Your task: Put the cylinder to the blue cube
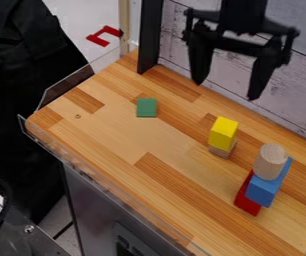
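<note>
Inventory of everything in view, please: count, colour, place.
Cylinder: 1, natural wood, upright on blue block
Blue block: 1, blue, right side, overlapping red block in view
Red block: 1, red, right side
Yellow block: 1, yellow, on small wooden block
Small wooden block: 1, tan, under yellow block
Green block: 1, green, table's far left part
Wooden tabletop: 1, brown, centre
Red bracket-shaped piece: 1, red, beyond table, upper left
Post: 1, black, table's far edge
Plank wall: 1, whitish, behind table
Cloth: black, left edge
Hand: 1, black, open, above table, upper right
</note>
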`<state>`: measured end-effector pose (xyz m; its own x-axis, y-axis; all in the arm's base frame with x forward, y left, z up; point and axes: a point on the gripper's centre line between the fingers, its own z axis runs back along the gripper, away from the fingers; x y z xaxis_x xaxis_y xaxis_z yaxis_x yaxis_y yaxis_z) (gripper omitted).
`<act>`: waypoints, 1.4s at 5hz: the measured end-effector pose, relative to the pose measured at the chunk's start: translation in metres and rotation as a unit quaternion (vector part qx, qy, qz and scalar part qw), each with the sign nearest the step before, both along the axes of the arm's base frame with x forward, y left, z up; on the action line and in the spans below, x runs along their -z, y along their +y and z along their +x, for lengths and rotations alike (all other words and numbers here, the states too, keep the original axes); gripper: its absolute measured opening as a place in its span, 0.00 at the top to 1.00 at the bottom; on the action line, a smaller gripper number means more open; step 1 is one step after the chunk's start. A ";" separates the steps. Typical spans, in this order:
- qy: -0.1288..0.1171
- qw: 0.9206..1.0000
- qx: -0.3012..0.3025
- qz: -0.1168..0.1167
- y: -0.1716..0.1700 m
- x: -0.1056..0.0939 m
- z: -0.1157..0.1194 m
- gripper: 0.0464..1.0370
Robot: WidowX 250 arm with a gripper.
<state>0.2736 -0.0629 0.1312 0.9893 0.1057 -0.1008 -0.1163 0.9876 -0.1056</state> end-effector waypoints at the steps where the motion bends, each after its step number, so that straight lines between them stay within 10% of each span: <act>1: 0.007 0.999 0.018 0.026 0.008 0.008 0.002 0.04; 7: 0.013 0.999 0.035 0.039 0.007 0.012 0.006 0.04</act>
<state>0.2795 -0.0563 0.1192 0.9916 0.0442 -0.1212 -0.0477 0.9985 -0.0255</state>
